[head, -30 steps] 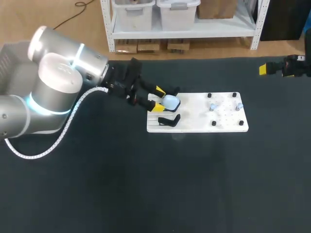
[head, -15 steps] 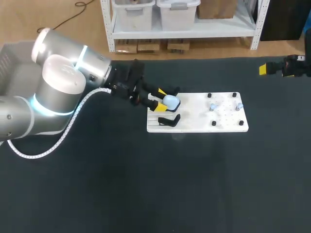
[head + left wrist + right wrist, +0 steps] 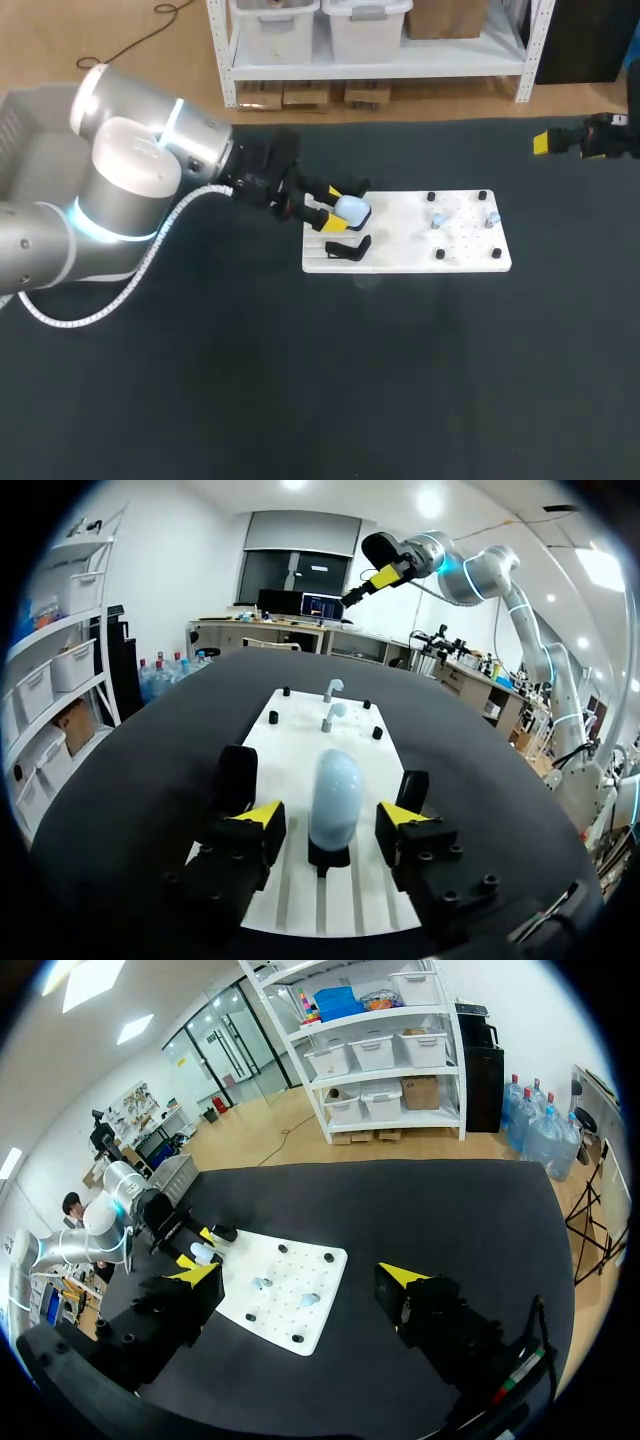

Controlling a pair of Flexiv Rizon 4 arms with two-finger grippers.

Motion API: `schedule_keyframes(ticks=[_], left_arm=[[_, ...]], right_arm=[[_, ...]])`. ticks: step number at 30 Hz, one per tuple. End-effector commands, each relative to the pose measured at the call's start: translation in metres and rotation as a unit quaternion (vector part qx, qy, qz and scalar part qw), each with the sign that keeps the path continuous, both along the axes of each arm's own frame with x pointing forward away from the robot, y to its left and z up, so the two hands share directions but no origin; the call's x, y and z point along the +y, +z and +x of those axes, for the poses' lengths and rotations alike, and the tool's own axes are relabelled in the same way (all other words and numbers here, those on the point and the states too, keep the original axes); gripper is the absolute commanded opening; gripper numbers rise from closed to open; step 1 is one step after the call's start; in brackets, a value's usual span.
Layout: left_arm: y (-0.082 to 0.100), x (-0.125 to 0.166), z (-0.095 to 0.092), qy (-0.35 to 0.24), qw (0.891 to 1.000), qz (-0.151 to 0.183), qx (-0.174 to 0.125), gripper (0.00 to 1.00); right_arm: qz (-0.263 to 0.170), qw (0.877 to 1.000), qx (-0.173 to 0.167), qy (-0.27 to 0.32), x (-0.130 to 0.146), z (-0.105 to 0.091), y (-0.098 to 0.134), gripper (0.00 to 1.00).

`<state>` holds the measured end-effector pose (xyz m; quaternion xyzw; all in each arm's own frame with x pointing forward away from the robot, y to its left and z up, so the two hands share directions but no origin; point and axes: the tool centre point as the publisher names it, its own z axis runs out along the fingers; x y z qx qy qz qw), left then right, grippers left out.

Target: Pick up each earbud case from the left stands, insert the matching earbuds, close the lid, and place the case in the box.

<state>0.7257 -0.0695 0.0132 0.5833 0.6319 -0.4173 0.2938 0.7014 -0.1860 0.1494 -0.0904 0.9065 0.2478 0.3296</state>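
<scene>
Between the fingers of left end effector [image 3: 325, 205], spread and clear of it: pale-blue earbud case [image 3: 334, 795], upright on its stand [image 3: 329, 855], long axis vertical. Left arm nearer; right end effector [image 3: 300, 1275], also spread, well apart.

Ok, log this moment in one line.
left gripper: open, straddling earbud case on stand | right gripper: open, holding nothing | earbuds: on white board

The bulky silver-grey left arm [image 3: 140, 170] has swung its elbow and shoulder joints a little toward the middle of the black worktop [image 3: 300, 380]. Its wrist has followed. The left gripper [image 3: 328, 206] has edged forward over the white pegged board [image 3: 460, 255]. Its yellow-tipped jaws now sit further alongside the pale blue rounded earbud case [image 3: 351, 209], flanking it with a gap on each side.
</scene>
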Motion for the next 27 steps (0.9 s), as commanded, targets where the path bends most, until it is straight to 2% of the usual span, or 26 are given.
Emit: schedule_keyframes(ticks=[1,5,11,12,13,14,18,20,27], left_arm=[[-0.001,-0.001,0.001,0.001,1.000,-0.002,-0.001,0.57],[-0.001,-0.003,0.001,0.002,1.000,-0.004,-0.003,0.56],[-0.001,-0.003,0.001,0.003,1.000,-0.005,-0.005,0.44],[-0.002,-0.004,0.001,0.002,1.000,-0.003,-0.009,0.32],[-0.002,-0.003,0.000,0.002,1.000,-0.003,-0.011,0.10],[-0.002,-0.003,0.000,0.002,1.000,-0.003,-0.012,0.00],[0.000,-0.001,-0.003,0.000,1.000,-0.004,-0.015,0.00],[0.006,0.002,-0.006,-0.001,1.000,-0.014,-0.016,0.00],[0.057,0.019,-0.019,-0.006,0.997,-0.075,-0.028,0.00]], right_arm=[[-0.001,1.000,0.000,-0.001,0.000,0.000,0.000,1.00],[-0.001,1.000,0.000,-0.001,0.000,0.000,0.000,1.00],[-0.001,1.000,0.000,-0.001,0.000,0.000,0.000,1.00],[-0.001,1.000,0.000,-0.001,0.000,0.000,0.000,1.00],[-0.001,1.000,0.000,-0.001,0.000,0.000,0.000,1.00],[-0.001,1.000,0.000,-0.001,0.000,0.000,0.000,1.00],[-0.001,1.000,0.000,-0.001,0.000,0.000,0.000,1.00],[-0.001,1.000,0.000,-0.001,0.000,0.000,0.000,1.00],[-0.001,1.000,0.000,-0.001,0.000,0.000,0.000,1.00]])
